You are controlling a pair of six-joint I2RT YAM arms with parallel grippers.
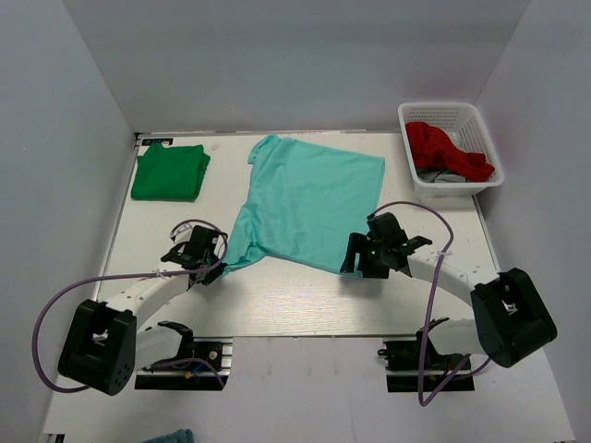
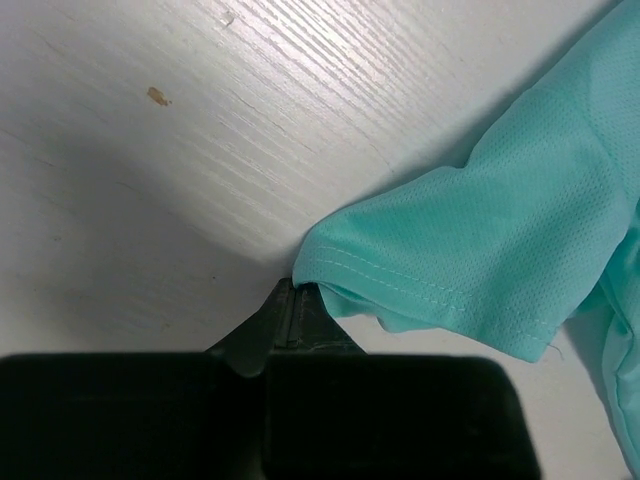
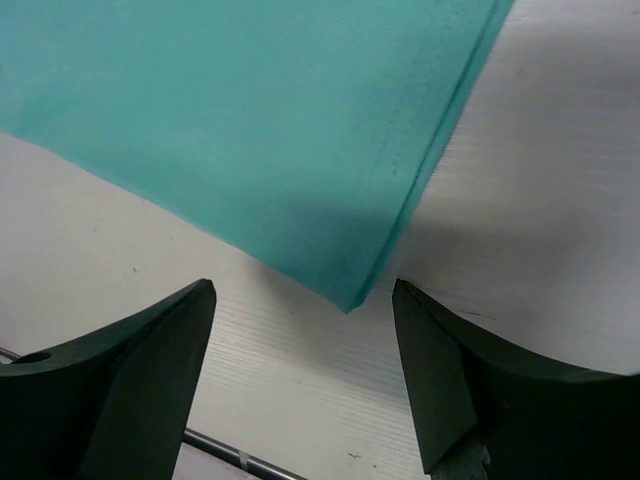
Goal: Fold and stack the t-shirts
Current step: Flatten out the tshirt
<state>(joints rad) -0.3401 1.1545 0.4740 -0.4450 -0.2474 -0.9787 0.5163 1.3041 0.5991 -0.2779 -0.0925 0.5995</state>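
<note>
A teal t-shirt (image 1: 309, 198) lies spread flat in the middle of the table. A folded green t-shirt (image 1: 169, 173) lies at the back left. My left gripper (image 1: 218, 263) is at the teal shirt's near-left sleeve. In the left wrist view its jaws (image 2: 296, 292) are closed with the sleeve's hem (image 2: 420, 290) pinched at their tips. My right gripper (image 1: 355, 259) is open and empty at the shirt's near-right corner. In the right wrist view that corner (image 3: 352, 296) lies just ahead, between the spread fingers (image 3: 303, 295).
A white basket (image 1: 411, 120) at the back right holds a red garment (image 1: 446, 150) and something grey. Grey walls enclose the table on three sides. A metal rail runs along the table's near edge (image 3: 230, 455).
</note>
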